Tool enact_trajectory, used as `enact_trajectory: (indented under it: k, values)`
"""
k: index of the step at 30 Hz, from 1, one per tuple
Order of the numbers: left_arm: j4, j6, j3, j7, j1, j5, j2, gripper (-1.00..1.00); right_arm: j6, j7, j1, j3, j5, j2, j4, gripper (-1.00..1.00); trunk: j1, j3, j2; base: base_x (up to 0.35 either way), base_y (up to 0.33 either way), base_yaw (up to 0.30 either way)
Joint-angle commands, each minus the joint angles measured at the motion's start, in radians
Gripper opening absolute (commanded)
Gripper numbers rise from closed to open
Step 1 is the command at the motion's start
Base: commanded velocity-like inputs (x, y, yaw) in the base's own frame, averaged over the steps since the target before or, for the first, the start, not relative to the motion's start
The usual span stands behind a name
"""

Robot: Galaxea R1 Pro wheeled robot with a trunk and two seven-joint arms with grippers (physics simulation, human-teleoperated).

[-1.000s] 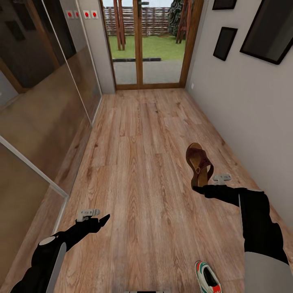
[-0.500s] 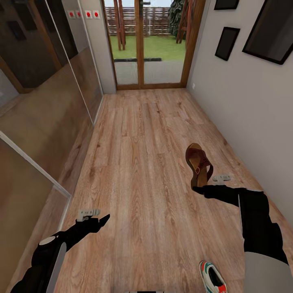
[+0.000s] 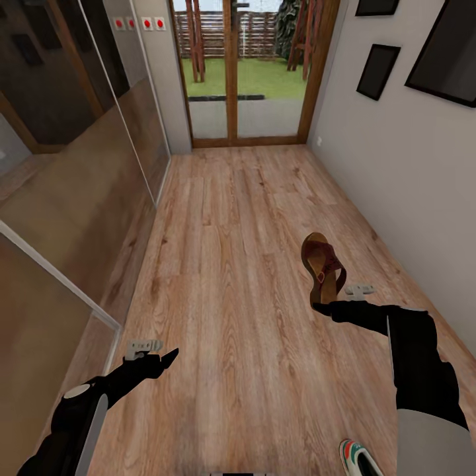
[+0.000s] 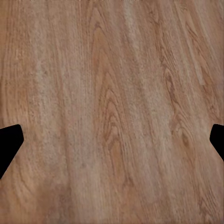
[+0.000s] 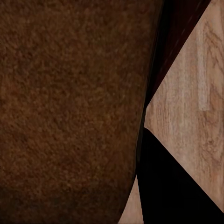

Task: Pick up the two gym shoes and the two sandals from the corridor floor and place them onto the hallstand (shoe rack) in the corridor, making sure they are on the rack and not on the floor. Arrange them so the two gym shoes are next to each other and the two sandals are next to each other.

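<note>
Sandal point(image 3: 322, 266), reddish-brown, clamped in right gripper point(image 3: 322, 307) above corridor floor point(image 3: 231, 264); left gripper point(image 3: 168, 359) spread, empty; gym shoe point(image 3: 357, 457) on floor

Near the right arm point(image 3: 416, 370), a gym shoe point(image 3: 357, 459) is cut off by the head view's lower edge, and the sandal point(image 3: 322, 268) heel is hidden behind the jaws.

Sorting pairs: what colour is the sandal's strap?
Dark reddish-brown, on the sandal in the right hand; head view shows it best.
</note>
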Motion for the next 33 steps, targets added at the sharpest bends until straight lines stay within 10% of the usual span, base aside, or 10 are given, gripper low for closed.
enact_trajectory:
  k: [1, 33]
  values:
    - [0.0, 0.0, 0.0, 0.0, 0.0, 0.0, 0.0, 1.0, 0.003, -0.003, 0.0, 0.0, -0.003, 0.0, 0.0, -1.0, 0.0, 0.0, 0.0, 0.016, 0.016, 0.0]
    - [0.001, 0.0, 0.0, 0.002, -0.002, -0.002, 0.0, 1.0, 0.002, -0.003, 0.0, -0.003, -0.003, -0.001, 0.012, -1.0, 0.0, 0.0, 0.0, 0.299, 0.018, 0.0]
